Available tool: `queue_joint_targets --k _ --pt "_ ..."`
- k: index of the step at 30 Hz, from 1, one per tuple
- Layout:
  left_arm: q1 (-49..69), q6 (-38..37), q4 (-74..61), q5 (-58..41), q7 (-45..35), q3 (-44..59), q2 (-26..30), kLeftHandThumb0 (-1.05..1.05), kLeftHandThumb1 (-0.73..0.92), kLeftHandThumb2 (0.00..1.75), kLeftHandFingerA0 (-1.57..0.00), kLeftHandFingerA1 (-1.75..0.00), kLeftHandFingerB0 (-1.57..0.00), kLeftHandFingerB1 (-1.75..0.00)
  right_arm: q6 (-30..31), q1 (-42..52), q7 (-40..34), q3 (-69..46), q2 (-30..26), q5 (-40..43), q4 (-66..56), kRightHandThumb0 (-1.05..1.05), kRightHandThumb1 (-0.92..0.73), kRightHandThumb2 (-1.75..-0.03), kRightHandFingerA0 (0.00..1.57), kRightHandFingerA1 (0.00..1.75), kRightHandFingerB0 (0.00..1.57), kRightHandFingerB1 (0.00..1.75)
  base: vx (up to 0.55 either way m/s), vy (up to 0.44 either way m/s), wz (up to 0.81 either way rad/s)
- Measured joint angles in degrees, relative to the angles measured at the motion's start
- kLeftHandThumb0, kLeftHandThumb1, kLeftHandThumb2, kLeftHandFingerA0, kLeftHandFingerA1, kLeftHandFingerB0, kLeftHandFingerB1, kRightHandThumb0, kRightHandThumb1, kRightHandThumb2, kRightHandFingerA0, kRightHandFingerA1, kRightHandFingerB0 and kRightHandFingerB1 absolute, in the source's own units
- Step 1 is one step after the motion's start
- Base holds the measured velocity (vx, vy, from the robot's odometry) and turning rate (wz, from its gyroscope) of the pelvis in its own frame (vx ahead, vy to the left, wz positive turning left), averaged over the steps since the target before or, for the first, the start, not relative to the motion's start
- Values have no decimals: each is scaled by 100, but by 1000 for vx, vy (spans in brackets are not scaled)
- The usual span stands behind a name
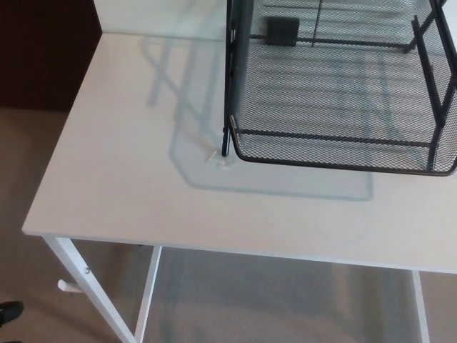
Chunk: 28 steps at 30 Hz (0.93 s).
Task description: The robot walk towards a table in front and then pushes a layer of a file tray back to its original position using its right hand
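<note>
Standing on tan carpet, the white table bears a black mesh file tray; only a left fingertip shows

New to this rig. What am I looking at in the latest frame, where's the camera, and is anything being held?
The camera sits on a humanoid robot's head, looking down at the work before it. You see a white table carrying a black wire-mesh file tray, whose front rim juts toward the camera. A small black block shows near the tray's back. Beyond the table's edge is beige carpet, and at the lower left corner a black fingertip of the robot's left hand. No more of either robot hand is in view in this frame, so nothing is seen being held.
</note>
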Motion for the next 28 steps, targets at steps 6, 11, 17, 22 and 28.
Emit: queue_joint_targets --k 6,11,17,22,28 --pt "8 0 55 0 0 6 0 -11 44 53 -43 -42 -39 -33 -61 -80 227 206 200 492 667 -46 -37 -77 2 48 0 38 0 0 0" --pt "7 0 81 -2 0 9 0 -8 44 53 -43 -42 -39 -33 -49 -170 523 425 397 933 1080 -49 -52 -60 7 41 7 28 0 0 0" --pt "8 0 105 -9 0 25 0 -12 44 53 -44 -42 -39 -33 8 -359 873 531 478 1409 1459 -49 -55 -63 6 38 6 27 0 0 0" --pt "-1 0 104 -10 1 25 0 -10 45 54 -39 -43 -38 -34 233 -515 1285 551 458 1840 1493 -53 -53 -67 6 43 7 26 0 0 0" --pt "-15 -1 111 -31 -22 27 0 -11 44 53 -41 -42 -38 -33 680 -626 1799 595 329 2206 1388 -49 -51 -69 5 43 0 29 0 0 0"
